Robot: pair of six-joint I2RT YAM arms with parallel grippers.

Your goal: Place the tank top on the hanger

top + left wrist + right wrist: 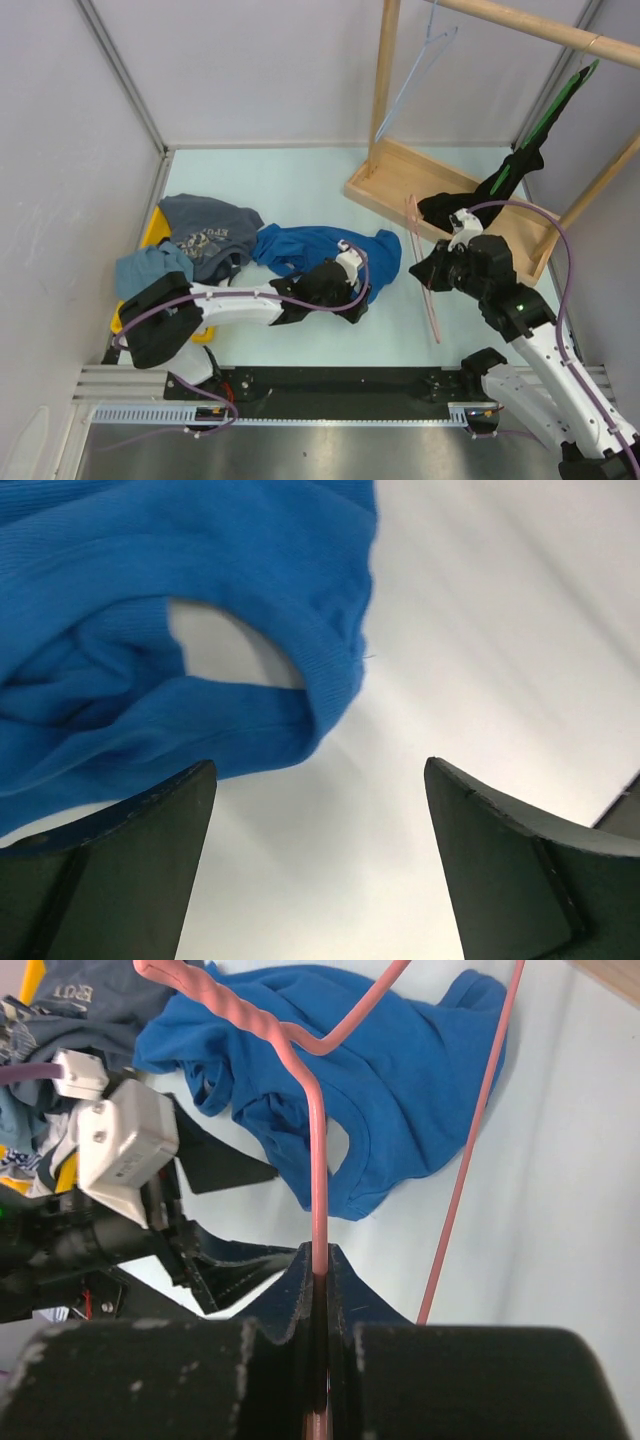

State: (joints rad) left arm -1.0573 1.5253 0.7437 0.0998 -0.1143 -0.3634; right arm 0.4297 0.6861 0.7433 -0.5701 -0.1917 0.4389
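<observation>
The royal-blue tank top (310,248) lies crumpled on the table, and shows in the right wrist view (400,1070) and the left wrist view (150,610). My left gripper (355,295) is open and empty at its near edge. Its fingers (190,810) stand wide apart over bare table, with a strap loop just ahead to the left. My right gripper (437,270) is shut on the thin pink wire hanger (425,285), to the right of the top. In the right wrist view my right gripper (318,1252) pinches the hanger (317,1150) below its twisted neck.
A dark grey printed shirt (205,235), a teal garment (145,268) and a yellow object (155,228) lie at the left. A wooden rack base (395,180) stands at the back right, with a light blue hanger (420,65) and a green hanger with black cloth (520,150).
</observation>
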